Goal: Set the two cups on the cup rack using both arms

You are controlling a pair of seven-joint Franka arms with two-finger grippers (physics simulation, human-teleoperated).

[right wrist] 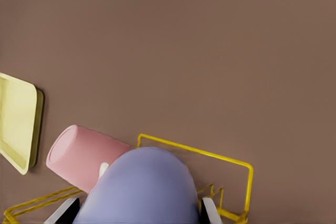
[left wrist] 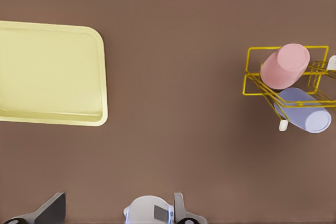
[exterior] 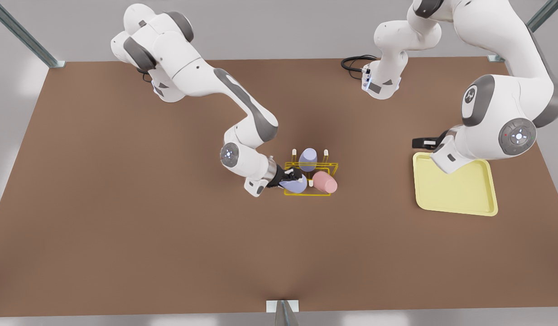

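now | right claw (exterior: 291, 177) grips lavender cup (exterior: 293, 184) | mouth toward rack (exterior: 311, 179)

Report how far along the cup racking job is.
Done: the pink cup and one lavender cup sit on the yellow rack. In hand: the right gripper holds a second lavender cup at the rack's edge, not yet released. The left gripper waits by the tray.

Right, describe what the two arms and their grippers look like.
Both arms are glossy white with rounded segments and grey joint bands. Round caps with glowing blue-white lights sit on some joints. The right gripper and left gripper are small, black and two-fingered. A black cable loops behind.
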